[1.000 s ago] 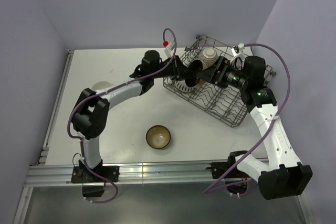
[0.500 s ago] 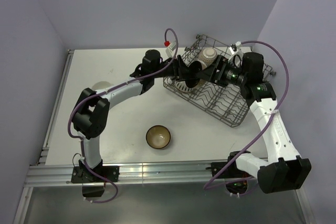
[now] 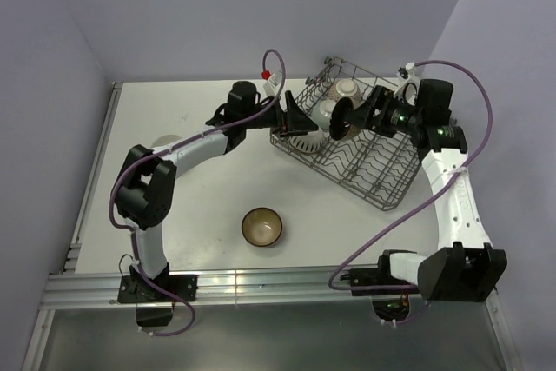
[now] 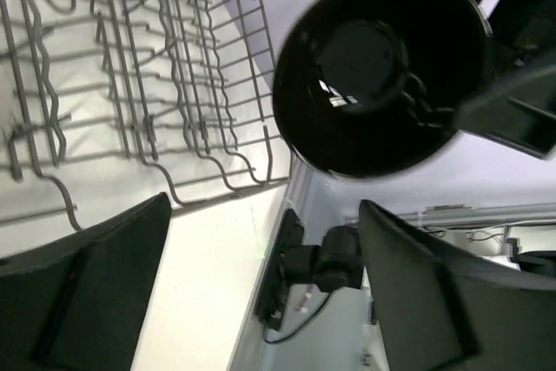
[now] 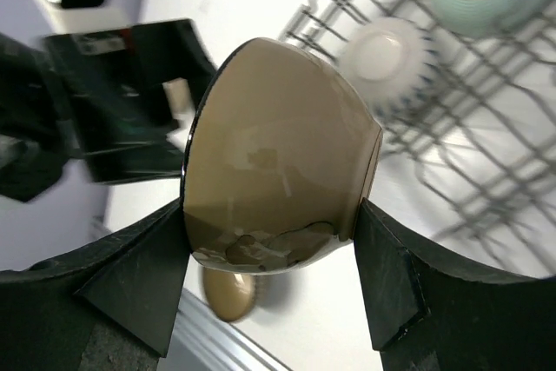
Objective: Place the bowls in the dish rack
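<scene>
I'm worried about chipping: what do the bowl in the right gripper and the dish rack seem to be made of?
The bowl looks like glazed ceramic: glossy black inside with sharp light reflections, shiny tan outside. The dish rack seems grey metal wire: thin bent rods with a dull sheen, possibly coated.

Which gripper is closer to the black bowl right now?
Right. The right gripper clamps the black bowl over the dish rack; the left gripper is open, apart from it, at the rack's edge.
</scene>
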